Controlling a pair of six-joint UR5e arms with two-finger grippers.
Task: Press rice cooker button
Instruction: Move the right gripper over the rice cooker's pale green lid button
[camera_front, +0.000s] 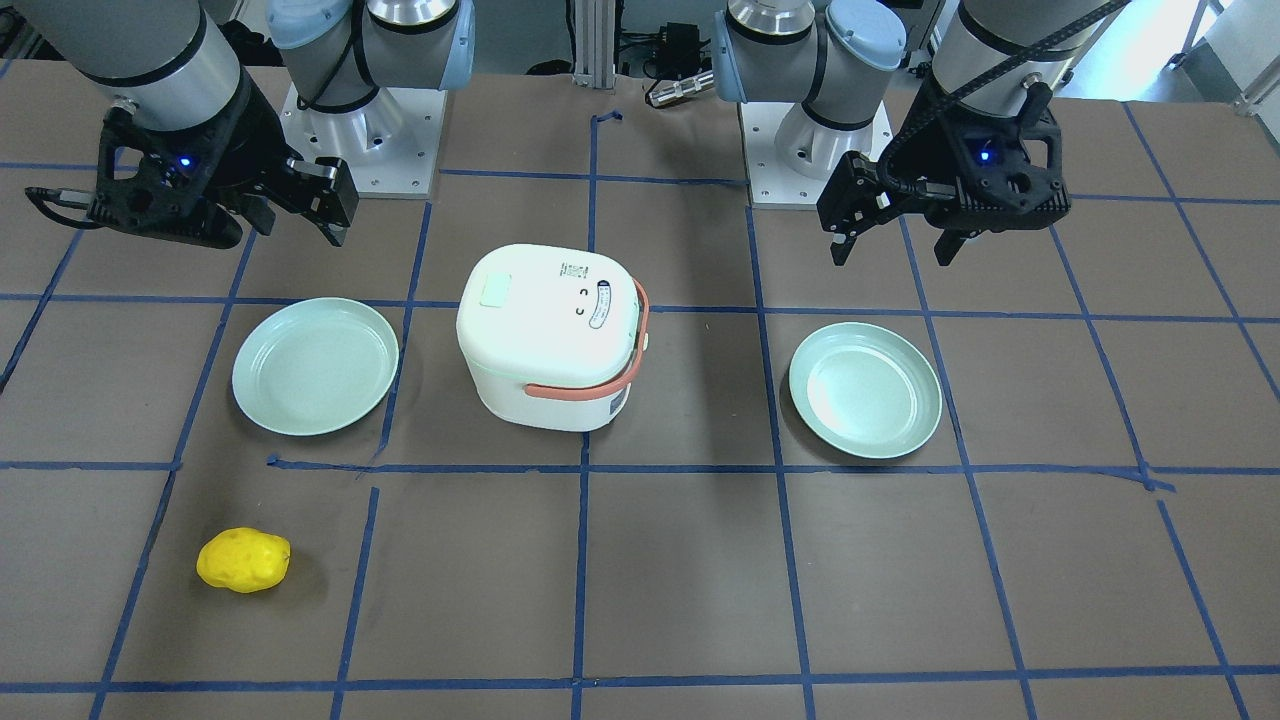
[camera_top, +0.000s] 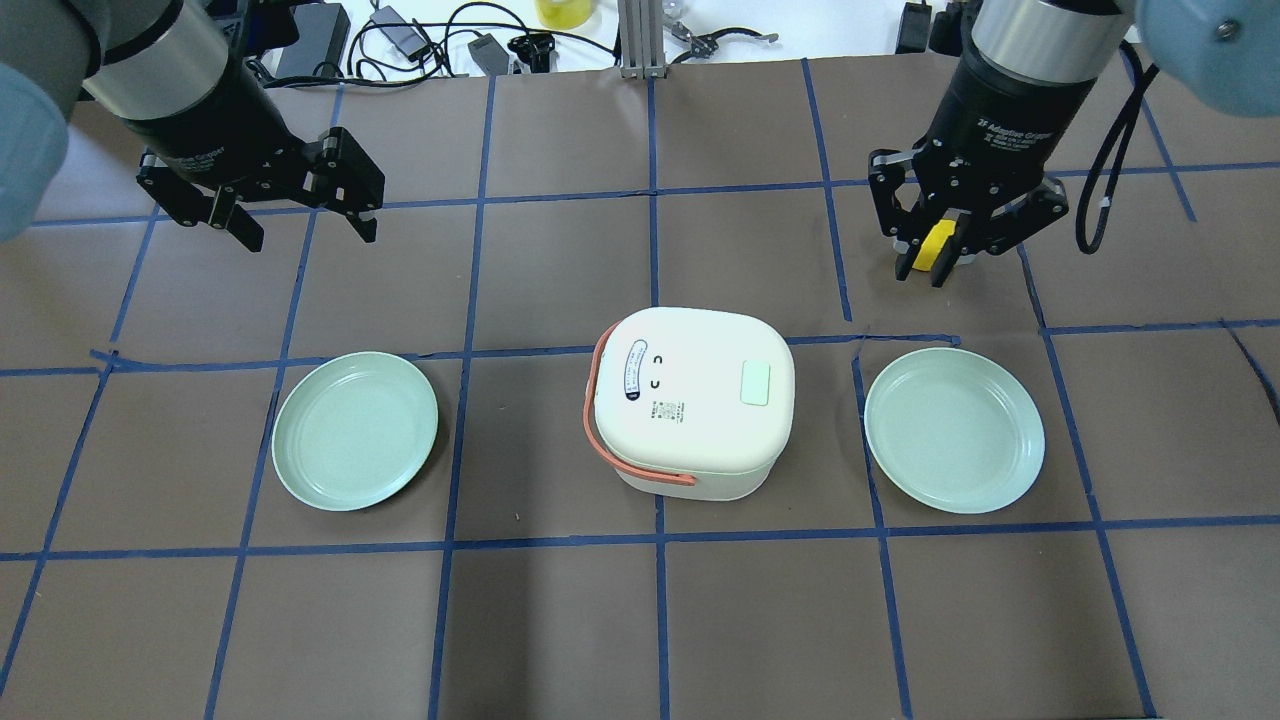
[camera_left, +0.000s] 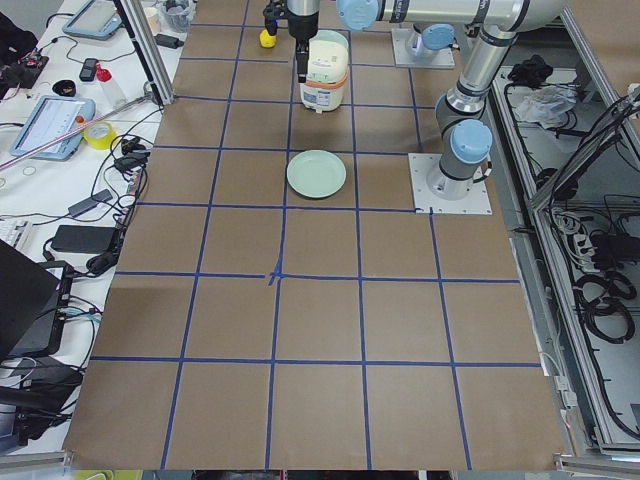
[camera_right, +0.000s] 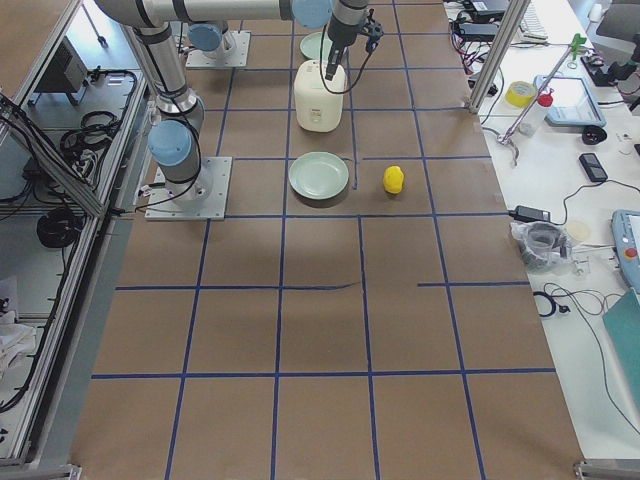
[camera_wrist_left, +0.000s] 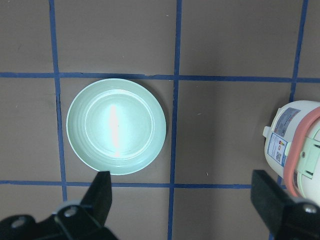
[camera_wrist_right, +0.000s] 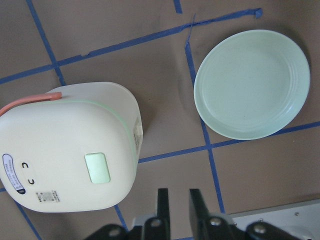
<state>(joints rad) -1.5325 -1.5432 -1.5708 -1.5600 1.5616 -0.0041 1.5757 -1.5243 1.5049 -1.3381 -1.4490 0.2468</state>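
The white rice cooker stands mid-table with its lid shut and a coral handle band. It also shows in the overhead view and the right wrist view. A pale green square button sits on the lid. My right gripper hovers high, back and to the right of the cooker. Its fingers are nearly together with nothing between them. My left gripper hangs open and empty over the back left. The left wrist view catches the cooker's edge.
Two mint-green plates flank the cooker, one on my left and one on my right. A yellow potato-like toy lies on the table far out on my right. In the overhead view it shows through the right gripper's fingers. Blue tape grids the brown table.
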